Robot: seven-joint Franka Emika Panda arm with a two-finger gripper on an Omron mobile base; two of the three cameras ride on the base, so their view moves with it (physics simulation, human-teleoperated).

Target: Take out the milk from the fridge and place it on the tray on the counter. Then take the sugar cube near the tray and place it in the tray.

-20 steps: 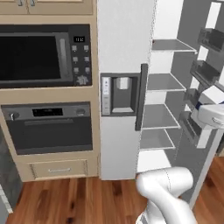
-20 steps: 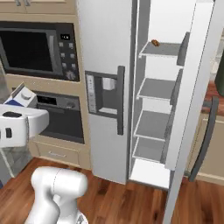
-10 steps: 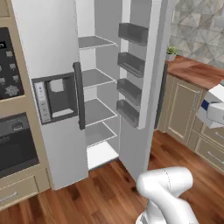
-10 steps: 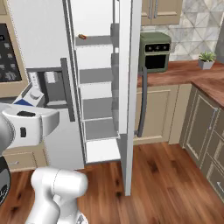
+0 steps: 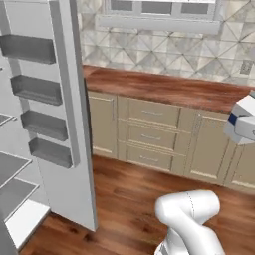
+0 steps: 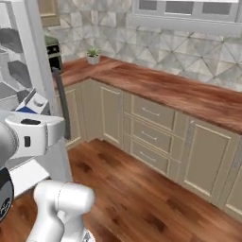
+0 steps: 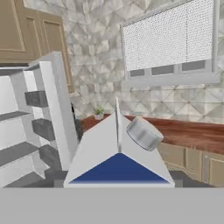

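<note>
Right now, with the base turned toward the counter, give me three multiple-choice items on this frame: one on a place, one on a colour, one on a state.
1. Where is the milk?
A. On a fridge shelf
B. Between the fingers of the gripper
C. On the floor

2. What colour is the counter?
A. Reddish-brown wood grain
B. White marble
C. Black

3. How does the fridge door stand?
A. Shut
B. Removed
C. Open

Answers:
1 B: the hand view has the gable-topped carton right at the gripper, and the carton sits beside the arm in both base views.
2 A: both base views show a reddish-brown top over beige drawers.
3 C: the door stands swung out, its inner bins and the pale shelves exposed.
</note>
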